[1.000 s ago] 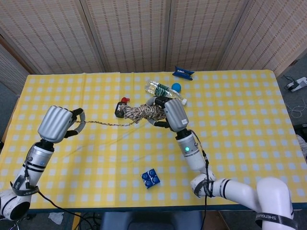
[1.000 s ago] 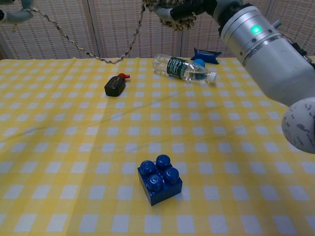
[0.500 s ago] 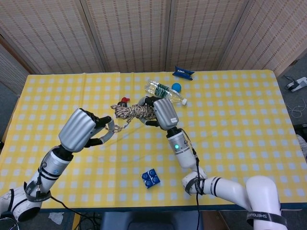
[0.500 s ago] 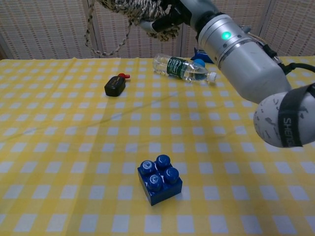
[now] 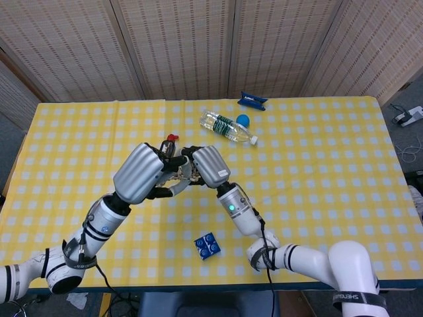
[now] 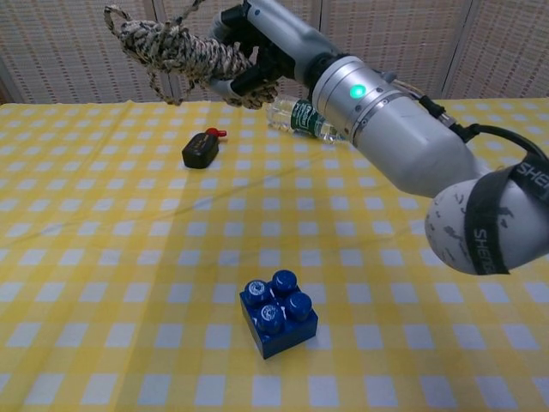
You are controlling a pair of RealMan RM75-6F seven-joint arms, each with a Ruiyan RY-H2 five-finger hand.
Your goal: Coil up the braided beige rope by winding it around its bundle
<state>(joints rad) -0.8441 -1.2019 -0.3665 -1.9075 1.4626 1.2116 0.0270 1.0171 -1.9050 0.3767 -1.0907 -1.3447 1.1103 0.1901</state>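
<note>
Beige rope bundle (image 6: 184, 53), one: right hand (image 6: 257, 43) fingers grip it; left hand (image 5: 142, 173) fingers' state unclear.

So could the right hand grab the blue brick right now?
Probably not yet. The right hand is busy gripping the rope bundle up in the air. The blue brick sits uncovered on the table, so nothing blocks it.

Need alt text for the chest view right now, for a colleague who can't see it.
The right hand holds the coiled beige rope bundle in the air above a yellow checked table. On the table lie a blue toy brick in front, a small black object and a water bottle behind.
</note>
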